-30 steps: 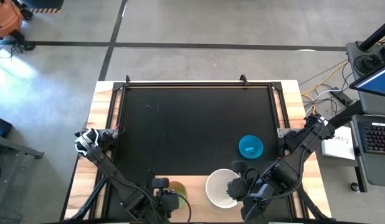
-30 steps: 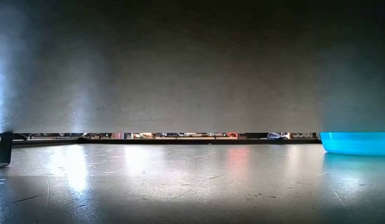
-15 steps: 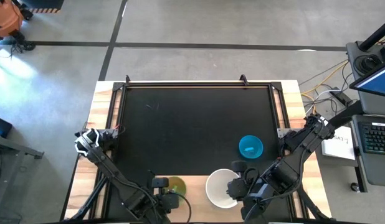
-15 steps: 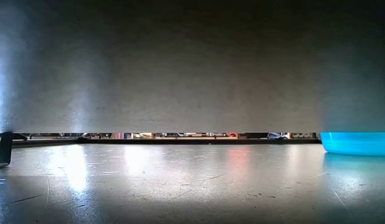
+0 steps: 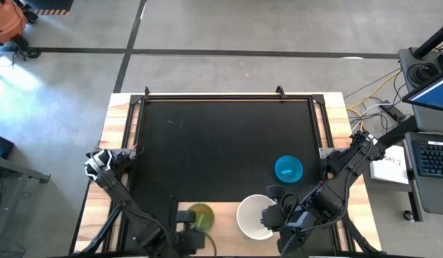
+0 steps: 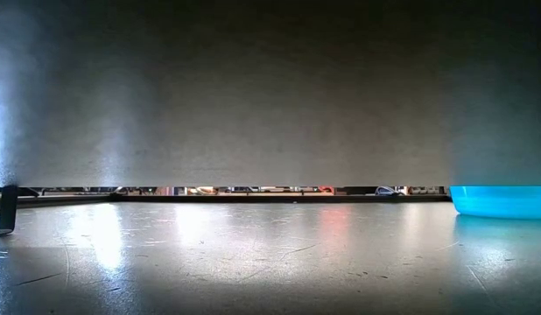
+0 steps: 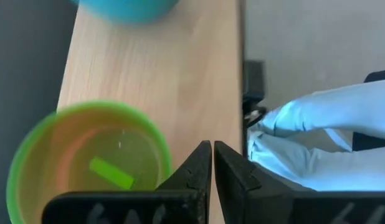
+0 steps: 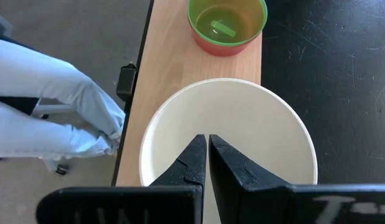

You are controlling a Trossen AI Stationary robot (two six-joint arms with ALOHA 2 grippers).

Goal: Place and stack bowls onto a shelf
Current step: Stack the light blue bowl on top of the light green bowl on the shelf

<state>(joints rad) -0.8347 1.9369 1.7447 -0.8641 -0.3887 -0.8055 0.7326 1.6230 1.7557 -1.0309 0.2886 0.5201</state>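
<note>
Bowls mostly parked along the shelf (image 5: 221, 210), the light-wood strip at bottom centre of the high view; I count three bowls there, plus one out on the mat; yellow-green bowl (image 5: 201, 214) sits at lower centre-left of the high view, white bowl (image 5: 254, 216) just right of it, both on the wood, apart from each other; cyan bowl (image 5: 288, 169) sits alone on the black mat (image 5: 221, 143), centre-right, not yet shelved by my read.

Left gripper (image 7: 212, 163) hangs just beside the yellow-green bowl's rim, fingers pinched almost together, nothing between them; looks to me like a release and back-off, not a grasp.

Right gripper (image 8: 207, 155) sits over the white bowl, fingers likewise nearly closed, empty as far as I can see; I can't tell if the tips touch the bowl.

Hidden: yellow-green bowl seems nested in a reddish one, only the lower wall shows in the right wrist view; teal bowl (image 7: 127, 9) cut off at upper edge of the left wrist view; low view blocked by a grey blur, only the cyan bowl's base shows at right; a person's light trousers (image 8: 49, 106) beyond the table edge; other bowls not visible.
</note>
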